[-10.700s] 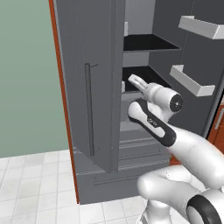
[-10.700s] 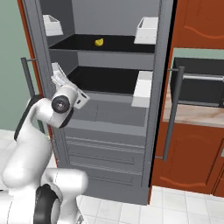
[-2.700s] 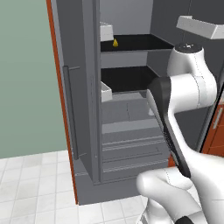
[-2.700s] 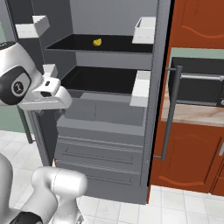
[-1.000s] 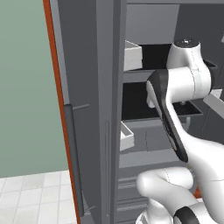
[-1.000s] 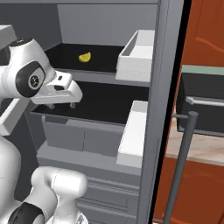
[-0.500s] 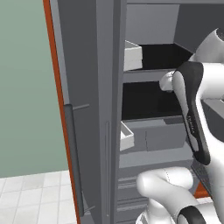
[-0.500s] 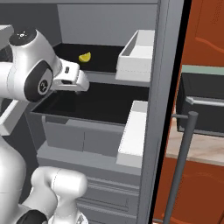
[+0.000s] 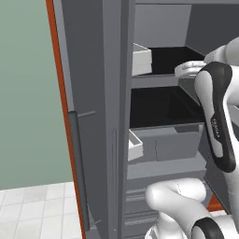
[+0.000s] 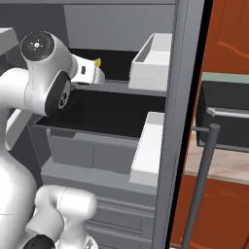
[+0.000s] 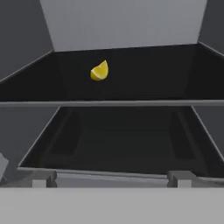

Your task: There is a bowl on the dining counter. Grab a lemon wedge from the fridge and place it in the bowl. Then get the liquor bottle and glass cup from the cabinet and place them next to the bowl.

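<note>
Open fridge (image 10: 121, 29), seen from the base and from the hand: the lemon wedge (image 11: 99, 71) lies on the dark upper shelf (image 11: 144, 83), toward its left in the hand view, with a second dark shelf below it. The claw (image 11: 109, 178) is released, its two fingertips (image 11: 41, 178) spread wide and holding nothing, well short of the wedge. White door bins (image 10: 151, 58) flank the shelves.

Two base views flank the white arm (image 10: 44, 92), close to the open grey fridge (image 9: 116, 116), sharing its black shelves (image 10: 112, 114); hand view faces straight into those shelves.
</note>
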